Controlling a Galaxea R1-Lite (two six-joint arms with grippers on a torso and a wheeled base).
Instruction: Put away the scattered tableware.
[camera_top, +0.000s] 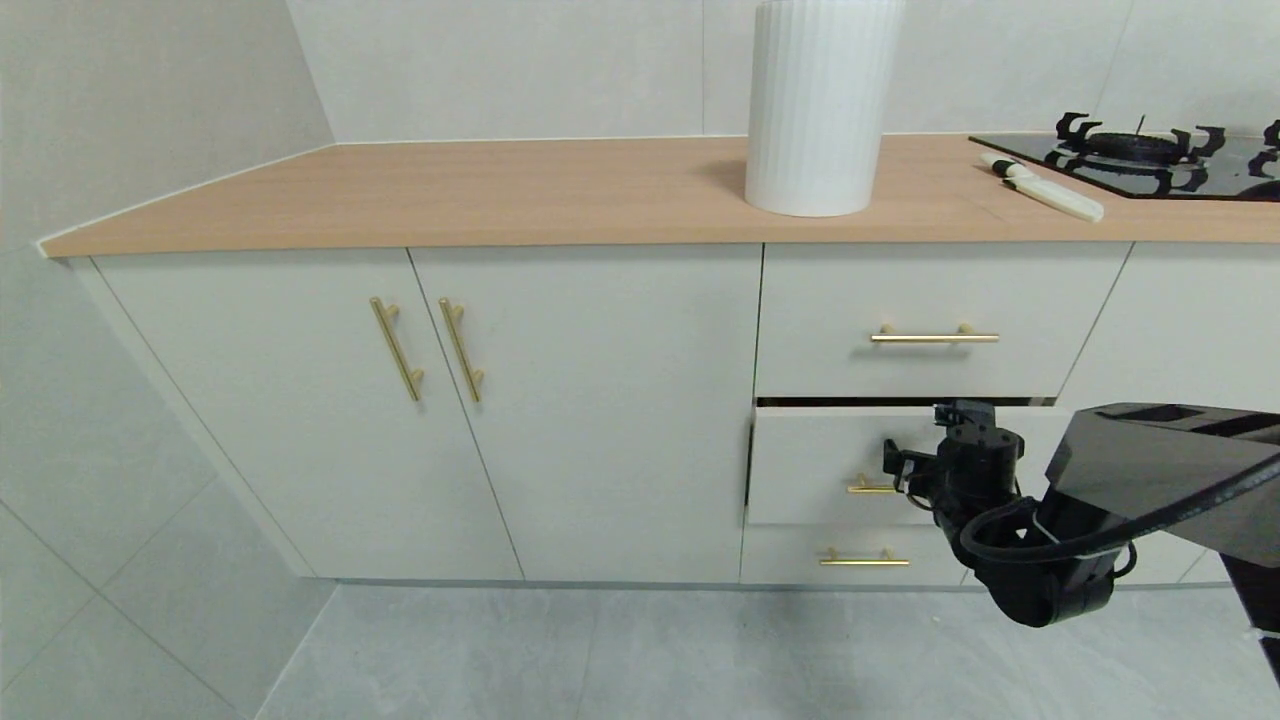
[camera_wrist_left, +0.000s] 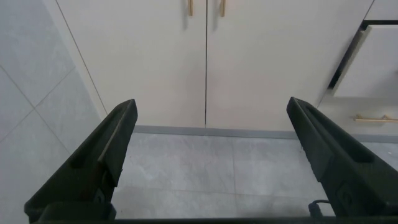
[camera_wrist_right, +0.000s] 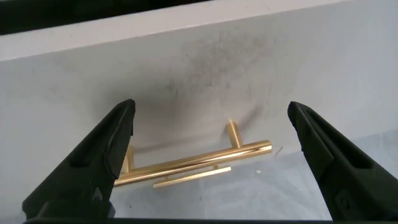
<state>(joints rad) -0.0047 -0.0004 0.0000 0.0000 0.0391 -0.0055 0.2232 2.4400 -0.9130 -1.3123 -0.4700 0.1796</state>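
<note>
Drawer (camera_top: 810, 465) being pushed shut.
The round, brass-coloured handle (camera_wrist_right: 196, 163) of the smooth white drawer, slightly ajar, is being framed by the right gripper (camera_wrist_right: 209, 118), jaws wide; pushing the front straight in is probably being called for next. The left gripper (camera_wrist_left: 211, 112), jaws wide, is being held empty. The pale knife is lying on the wood-grain tabletop (camera_top: 500, 190).

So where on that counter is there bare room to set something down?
The countertop is bare from its left corner to the white ribbed canister. A narrower strip between canister and knife. Crowded at the right, around knife and hob.
</note>
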